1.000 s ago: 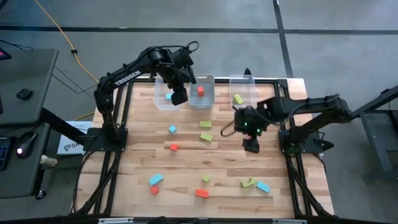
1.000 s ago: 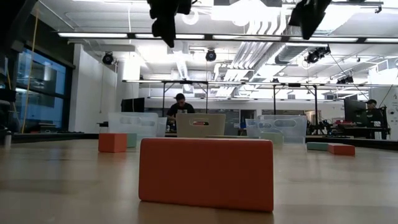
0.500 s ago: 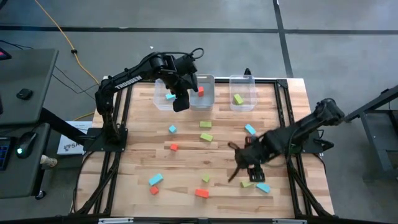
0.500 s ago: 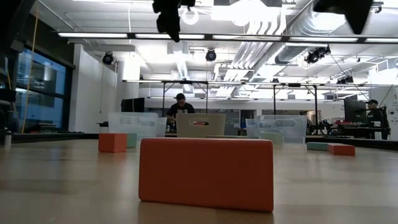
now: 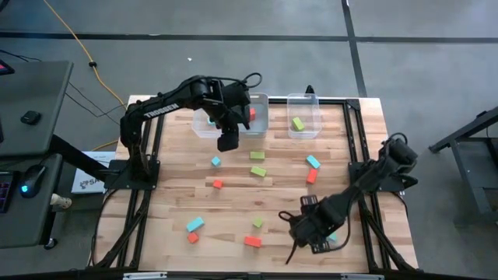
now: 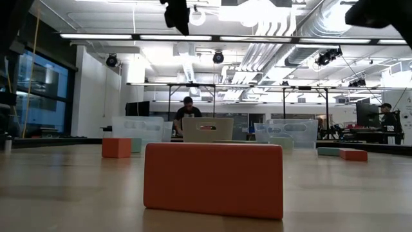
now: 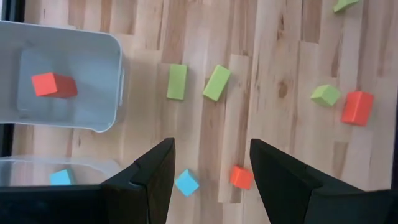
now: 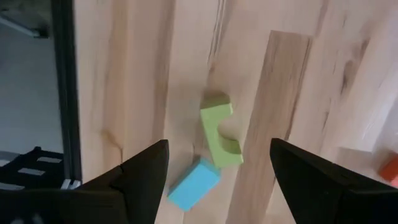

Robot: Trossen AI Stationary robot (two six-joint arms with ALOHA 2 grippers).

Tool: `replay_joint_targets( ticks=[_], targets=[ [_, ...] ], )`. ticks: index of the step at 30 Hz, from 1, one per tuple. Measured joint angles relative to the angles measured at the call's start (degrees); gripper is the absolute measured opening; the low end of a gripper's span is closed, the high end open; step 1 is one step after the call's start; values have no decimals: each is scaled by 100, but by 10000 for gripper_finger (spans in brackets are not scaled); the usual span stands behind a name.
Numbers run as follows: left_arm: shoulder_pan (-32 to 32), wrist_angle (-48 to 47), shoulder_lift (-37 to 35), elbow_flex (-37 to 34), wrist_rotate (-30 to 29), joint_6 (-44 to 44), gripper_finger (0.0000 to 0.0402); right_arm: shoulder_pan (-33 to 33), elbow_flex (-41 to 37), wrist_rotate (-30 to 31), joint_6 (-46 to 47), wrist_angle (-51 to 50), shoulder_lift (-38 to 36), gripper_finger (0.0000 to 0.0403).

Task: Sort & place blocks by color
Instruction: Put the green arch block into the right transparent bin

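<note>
Light blue, red-orange and lime green blocks lie scattered on the wooden table [image 5: 171,202]. My left gripper [image 5: 227,141] hangs open in the air just in front of the bins, above a light blue cube [image 7: 186,182] and a red cube [image 7: 241,177]. My right gripper [image 5: 313,235] stands open at the table's near right, pointing down over a notched green block [image 8: 221,127] and a light blue bar [image 8: 194,185]. Neither gripper holds anything. A red bar [image 6: 213,179] lies close to the low camera.
Three clear bins stand along the far edge: the left bin [image 5: 204,128] holds a light blue block, the middle bin [image 5: 263,123] a red one [image 7: 55,84], the right bin [image 5: 305,131] a green one. Two green bars [image 7: 176,81] lie before the middle bin. People stand in the room behind.
My right gripper has swung from the middle right of the table toward the near edge and come down over the green and blue blocks there, staying open. My left gripper has drifted a little from above the bins toward the near edge. No block has moved.
</note>
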Motion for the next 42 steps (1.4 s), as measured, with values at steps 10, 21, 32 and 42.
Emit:
replay_joint_targets(
  ticks=[10,21,32,42],
  targets=[
    [-75,0,0,0,-17,-154,184,114,0,-169,364,26,576,270],
    [-97,0,0,0,-17,-121,184,271,0,-148,543,40,993,270],
    [-97,1,0,0,-15,-110,184,270,0,-150,663,11,1448,238],
    [-97,2,0,0,-15,-108,184,253,0,10,678,79,1448,181]
  ],
)
